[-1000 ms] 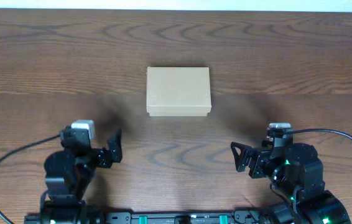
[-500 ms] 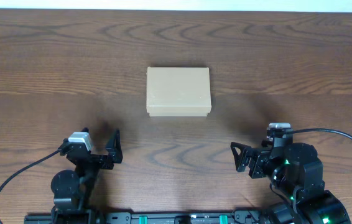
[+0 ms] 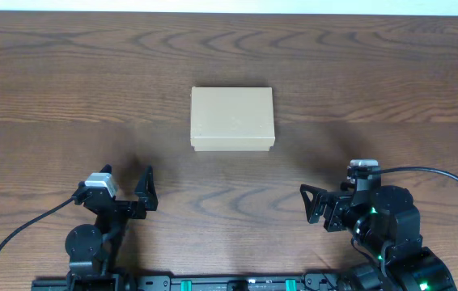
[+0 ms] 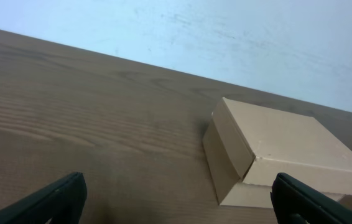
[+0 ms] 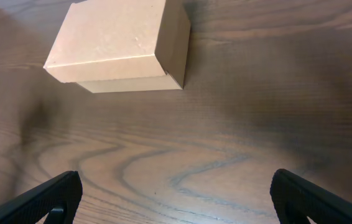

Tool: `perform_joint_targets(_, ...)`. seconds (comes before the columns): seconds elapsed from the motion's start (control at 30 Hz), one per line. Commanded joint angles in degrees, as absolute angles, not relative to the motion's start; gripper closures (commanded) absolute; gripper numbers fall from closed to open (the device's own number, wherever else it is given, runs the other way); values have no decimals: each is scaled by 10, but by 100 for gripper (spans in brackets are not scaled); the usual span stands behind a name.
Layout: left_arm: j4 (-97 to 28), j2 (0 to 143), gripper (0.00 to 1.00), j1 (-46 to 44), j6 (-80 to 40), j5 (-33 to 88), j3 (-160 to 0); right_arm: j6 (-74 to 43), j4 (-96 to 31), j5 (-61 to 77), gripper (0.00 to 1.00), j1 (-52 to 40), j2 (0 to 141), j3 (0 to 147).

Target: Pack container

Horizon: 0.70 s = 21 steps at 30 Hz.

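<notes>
The container (image 3: 232, 119) is a small tan cardboard box with its flap lid shut, lying flat on the wooden table (image 3: 375, 73) near the middle. It shows in the left wrist view (image 4: 282, 149) at the right and in the right wrist view (image 5: 117, 43) at the upper left. My left gripper (image 3: 144, 190) is open and empty, near the front left, well short of the box. My right gripper (image 3: 308, 206) is open and empty, near the front right, also apart from the box. No pens or markers show.
A pale wall (image 4: 226, 37) rises behind the table's far edge in the left wrist view. Black cables (image 3: 19, 218) loop from both arms at the table's front edge.
My left arm has turned its wrist a little, its gripper staying open. The right arm and the box have not moved.
</notes>
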<state>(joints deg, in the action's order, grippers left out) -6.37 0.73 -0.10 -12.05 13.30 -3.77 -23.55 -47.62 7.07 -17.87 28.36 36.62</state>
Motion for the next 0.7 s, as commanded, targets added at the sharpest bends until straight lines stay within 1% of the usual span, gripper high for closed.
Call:
perform_joint_targets(0.0,-69,3,5,1,-124,127,-20,-242,-476,73,1,-183,281,368)
perform_joint_targets(0.47,-69,3,4,1,-124,127,-20,-242,-477,73,1,-183,281,368)
perform_joint_targets(0.6,-69,3,4,1,-124,127,-20,-177,-506,44,1,-184,281,368)
perform_joint_targets(0.67,-69,3,4,1,-124,127,-20,-136,-506,22,1,-190,259,363)
